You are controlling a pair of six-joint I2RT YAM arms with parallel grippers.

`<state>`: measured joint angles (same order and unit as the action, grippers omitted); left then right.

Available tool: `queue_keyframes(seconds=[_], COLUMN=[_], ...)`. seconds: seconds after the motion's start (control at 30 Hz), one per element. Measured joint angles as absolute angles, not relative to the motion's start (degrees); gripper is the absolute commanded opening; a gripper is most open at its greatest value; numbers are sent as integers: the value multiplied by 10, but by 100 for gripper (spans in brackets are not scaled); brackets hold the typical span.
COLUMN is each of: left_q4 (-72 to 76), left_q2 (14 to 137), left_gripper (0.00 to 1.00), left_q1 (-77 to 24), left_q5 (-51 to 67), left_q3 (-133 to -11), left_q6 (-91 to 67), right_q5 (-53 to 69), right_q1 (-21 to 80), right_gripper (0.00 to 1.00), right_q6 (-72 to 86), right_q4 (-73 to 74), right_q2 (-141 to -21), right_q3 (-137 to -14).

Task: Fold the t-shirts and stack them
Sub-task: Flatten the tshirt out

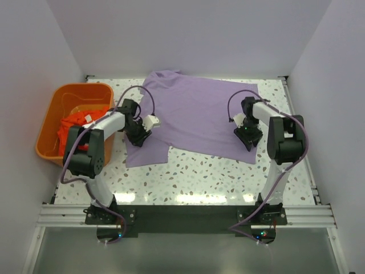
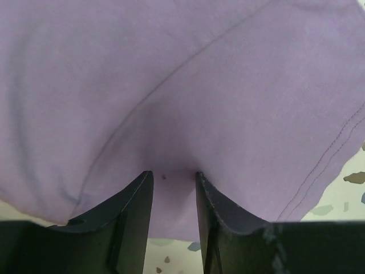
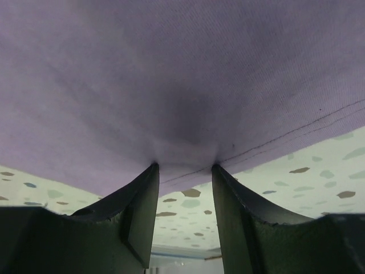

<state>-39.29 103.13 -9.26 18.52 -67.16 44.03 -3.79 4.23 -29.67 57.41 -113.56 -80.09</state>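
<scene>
The lavender t-shirt (image 1: 199,114) lies spread flat across the back of the table. My left gripper (image 1: 137,137) is down on its near-left part; in the left wrist view the jaws (image 2: 174,174) stand open, with their tips pressed into the purple cloth (image 2: 188,85). My right gripper (image 1: 249,138) is down on the shirt's near-right hem; in the right wrist view it (image 3: 185,165) is open, tips on the stitched hem (image 3: 268,142). The orange-red t-shirt (image 1: 74,128) lies crumpled in the basket, with a white label showing.
The rigid orange plastic basket (image 1: 48,123) stands at the left edge of the speckled table (image 1: 199,171). White walls close in the back and both sides. Purple cables loop off both arms.
</scene>
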Motion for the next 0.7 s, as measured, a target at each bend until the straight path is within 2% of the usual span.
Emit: queue_keyframes(seconds=[0.27,0.3,0.43,0.57,0.7], left_q4=[-352,-357,-427,-550,-592], left_q2=[957,939,872,847,863], left_gripper=[31,31,33,35,38], left_q1=[-167,-182,-260,-296,-254], left_q5=[132,132,152,207,248], left_q3=[-550,-531,-473,-481,-577], left_q6=[458,463,498,517,508], right_q5=[-83,-86,-90,-68,-34], right_q1=[48,48,47,42,40], right_gripper=[43,40,40,41,41], right_q6=[-328,-335,-376,-410,-404], right_q4=[541,539,545,596,624], right_q2=[-1119,-1111,-1071,-1020,-1009], right_q3=[-742,-730,-675,-672,-748])
